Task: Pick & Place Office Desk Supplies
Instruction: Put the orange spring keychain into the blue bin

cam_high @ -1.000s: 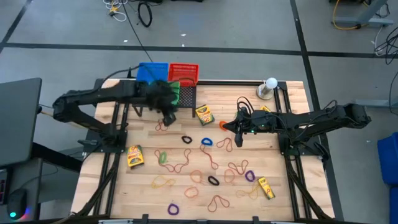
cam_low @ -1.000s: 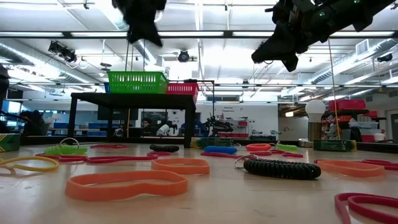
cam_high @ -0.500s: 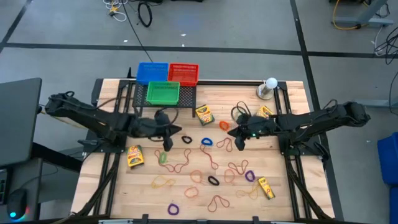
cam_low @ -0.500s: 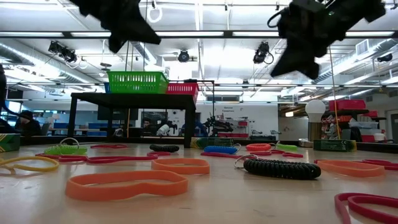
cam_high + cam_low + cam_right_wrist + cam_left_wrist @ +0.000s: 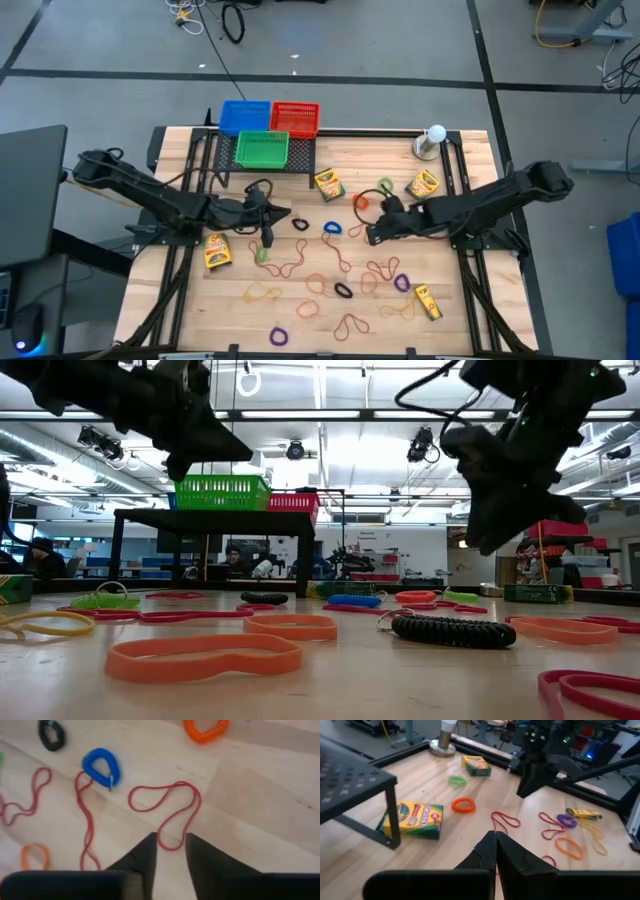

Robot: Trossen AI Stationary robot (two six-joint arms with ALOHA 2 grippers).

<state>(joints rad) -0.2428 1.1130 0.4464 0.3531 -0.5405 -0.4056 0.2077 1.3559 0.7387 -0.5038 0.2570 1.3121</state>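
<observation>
Task barely started: rubber-band loops (image 5: 290, 268) and crayon boxes (image 5: 327, 184) are lying scattered mid-frame. Right gripper (image 5: 167, 851), fingers parted, is hovering over a red loop (image 5: 165, 812); left gripper (image 5: 496, 851) is sitting closed, empty.

This is a robotics lab or test workshop rather than a home or an ordinary office. The wooden surface (image 5: 330, 300) stands on a grey concrete floor (image 5: 400, 40) marked with dark tape lines, and loose cables (image 5: 232, 20) lie on that floor. Two dark robot arms (image 5: 150, 190) are mounted on black metal framing along its sides. Looking level across it, the room behind is a wide hall with exposed ceiling ducts (image 5: 40, 445), long strip lights (image 5: 300, 415) and ceiling-hung cameras (image 5: 295, 451); further benches, storage bins (image 5: 560, 528) and seated people (image 5: 45, 555) show in the background
</observation>
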